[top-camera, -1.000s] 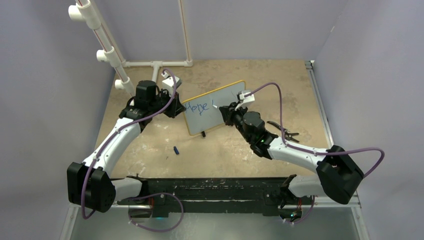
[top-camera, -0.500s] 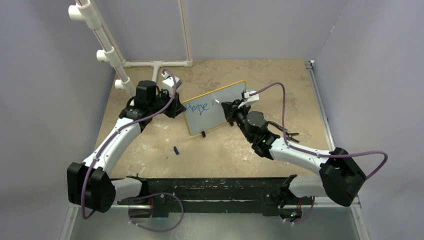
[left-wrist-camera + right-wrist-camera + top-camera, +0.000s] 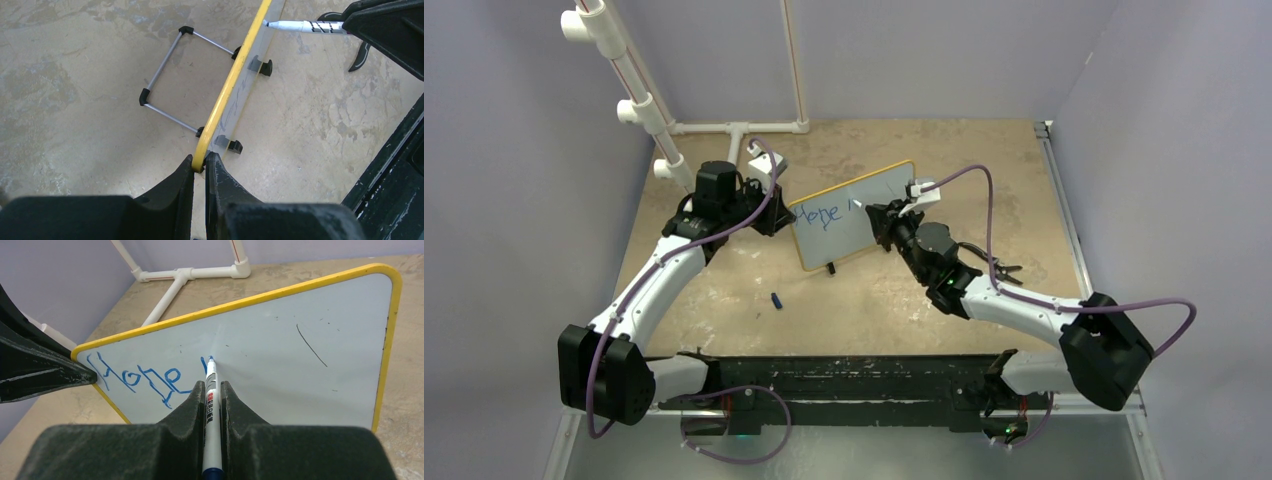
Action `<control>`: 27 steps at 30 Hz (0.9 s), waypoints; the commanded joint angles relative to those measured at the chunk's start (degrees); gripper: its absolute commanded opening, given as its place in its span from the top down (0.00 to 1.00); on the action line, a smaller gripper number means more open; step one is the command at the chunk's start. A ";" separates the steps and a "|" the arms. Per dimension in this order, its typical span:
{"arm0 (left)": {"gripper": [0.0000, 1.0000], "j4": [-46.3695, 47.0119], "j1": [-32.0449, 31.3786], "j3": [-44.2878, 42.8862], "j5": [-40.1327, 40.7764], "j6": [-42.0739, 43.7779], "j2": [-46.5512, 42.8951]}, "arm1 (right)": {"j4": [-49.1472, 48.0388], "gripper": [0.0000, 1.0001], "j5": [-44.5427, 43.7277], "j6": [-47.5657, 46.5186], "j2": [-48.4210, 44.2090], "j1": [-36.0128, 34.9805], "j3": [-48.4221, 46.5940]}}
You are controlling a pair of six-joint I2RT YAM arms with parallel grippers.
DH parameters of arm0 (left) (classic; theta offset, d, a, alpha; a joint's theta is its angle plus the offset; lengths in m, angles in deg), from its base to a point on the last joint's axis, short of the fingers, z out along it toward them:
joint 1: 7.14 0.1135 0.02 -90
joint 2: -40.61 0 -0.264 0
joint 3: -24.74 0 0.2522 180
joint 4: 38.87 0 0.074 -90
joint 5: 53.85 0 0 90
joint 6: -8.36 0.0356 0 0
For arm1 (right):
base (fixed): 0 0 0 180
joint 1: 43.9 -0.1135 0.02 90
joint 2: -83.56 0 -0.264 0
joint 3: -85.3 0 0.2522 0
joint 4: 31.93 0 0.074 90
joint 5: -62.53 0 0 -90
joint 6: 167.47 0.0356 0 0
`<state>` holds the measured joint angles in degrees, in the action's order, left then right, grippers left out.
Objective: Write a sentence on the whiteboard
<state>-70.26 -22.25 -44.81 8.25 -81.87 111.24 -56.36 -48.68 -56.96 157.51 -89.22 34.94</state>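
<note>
The left gripper (image 3: pixel 199 164) pinched the small yellow-framed whiteboard (image 3: pixel 235 75) by its edge to steady it. The right gripper (image 3: pixel 212 386) clamped a white blue-tipped marker (image 3: pixel 210 372), its tip on the board just ahead.

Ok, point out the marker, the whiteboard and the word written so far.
marker (image 3: pixel 210 400): right wrist view, on its white barrel.
whiteboard (image 3: pixel 300 385): right wrist view, on the bare white surface.
written word (image 3: pixel 145 377): right wrist view, on the middle letters of "Hope".

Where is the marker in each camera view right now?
Top external: marker mid-frame, tip at the whiteboard.
Left wrist: top right, tip at the board's edge.
Right wrist: bottom centre, clamped in the right gripper.
Shared landmark: the board's yellow frame.
</note>
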 commanded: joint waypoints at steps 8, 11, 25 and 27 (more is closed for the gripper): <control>1.00 1.21 0.17 0.20 0.96 1.83 -0.85 | -3.36 1.00 2.47 -0.82 0.69 0.10 -1.97; 1.00 1.18 0.17 0.15 1.01 1.87 -0.84 | -2.93 1.00 0.48 0.06 0.29 0.14 -1.55; 1.00 1.18 0.17 0.20 1.01 1.81 -0.93 | -0.76 1.00 -3.66 2.56 -0.77 0.12 -0.45; 1.00 1.10 0.17 0.17 1.03 1.81 -0.93 | -0.32 1.00 -3.64 2.64 -0.42 0.14 -0.42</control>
<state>-70.28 -22.25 -44.81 8.25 -81.87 111.24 -56.47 -50.38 -54.93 157.64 -89.26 34.92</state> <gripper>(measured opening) 0.094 0.122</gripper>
